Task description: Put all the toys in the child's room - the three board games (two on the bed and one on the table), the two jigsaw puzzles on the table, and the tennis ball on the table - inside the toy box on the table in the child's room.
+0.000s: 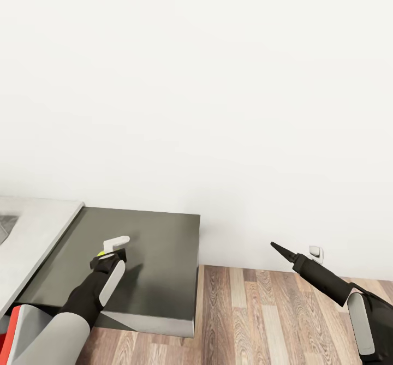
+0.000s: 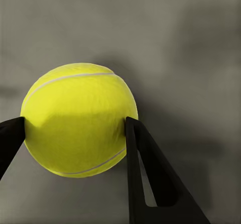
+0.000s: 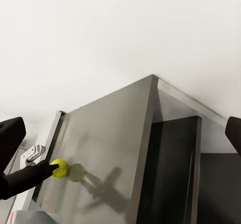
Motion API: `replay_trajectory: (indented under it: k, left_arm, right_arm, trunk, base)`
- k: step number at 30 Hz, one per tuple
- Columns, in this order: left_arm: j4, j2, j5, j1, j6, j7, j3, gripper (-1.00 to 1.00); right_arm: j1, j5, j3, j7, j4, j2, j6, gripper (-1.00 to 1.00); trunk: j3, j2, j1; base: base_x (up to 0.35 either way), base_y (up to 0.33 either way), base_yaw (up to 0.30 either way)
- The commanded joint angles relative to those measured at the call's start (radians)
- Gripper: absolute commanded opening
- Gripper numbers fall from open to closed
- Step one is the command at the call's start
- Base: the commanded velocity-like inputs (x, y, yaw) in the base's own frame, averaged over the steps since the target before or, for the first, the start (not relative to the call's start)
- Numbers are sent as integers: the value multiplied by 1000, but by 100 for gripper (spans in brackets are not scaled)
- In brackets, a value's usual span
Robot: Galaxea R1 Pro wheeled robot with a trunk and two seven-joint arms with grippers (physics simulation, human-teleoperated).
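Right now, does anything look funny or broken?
Nothing looks broken or spilled. The left gripper is pinching the tennis ball over the dark-grey cabinet top, both fingers against the ball's sides. The right gripper hangs over the wood floor, holding nothing.

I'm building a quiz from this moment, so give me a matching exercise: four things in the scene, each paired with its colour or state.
Things:
1. tennis ball
2. left claw
3. dark-grey cabinet top
4. right claw

States:
A. over the wood floor, holding nothing
B. closed around the ball
C. yellow-green, gripped between two fingers
D. beneath the held ball

Pairs: 1-C, 2-B, 3-D, 4-A
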Motion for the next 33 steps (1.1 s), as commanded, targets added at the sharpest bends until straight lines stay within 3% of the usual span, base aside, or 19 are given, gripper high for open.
replay_trajectory:
  k: [1, 16, 20, 27, 30, 33]
  left_arm:
    - [-1, 1, 9, -1, 3, 9, -6, -100]
    - [-37, 5, 13, -1, 27, 1, -2, -100]
    - [-198, 10, 20, 2, 200, -3, 12, -100]
    - [-476, 9, 29, 25, 430, -16, 50, -100]
    - [-526, 10, 52, 32, 516, -73, 72, -100]
    - [-544, 17, 72, 35, 586, -183, 130, -100]
  right_arm:
    - [-1, -3, -1, 2, 0, 0, 6, 100]
    - [-1, -4, -1, 6, -8, -1, 6, 100]
    - [-1, -4, -1, 8, -10, -1, 7, 100]
    - [-1, -7, -6, 16, -10, -5, 9, 100]
    - [-1, -11, -8, 16, -9, -7, 10, 100]
    - [-1, -14, -9, 17, -7, -9, 12, 100]
  trunk:
    - [-2, -2, 1]
    - [16, -2, 1]
    - [22, -2, 1]
    - [33, -2, 1]
    - [38, -2, 1]
    - [43, -2, 1]
  base:
    - [0, 0, 0]
    - [0, 0, -48]
    - [0, 0, -9]
    - [0, 0, -1]
    - [0, 0, 0]
    - [0, 0, 0]
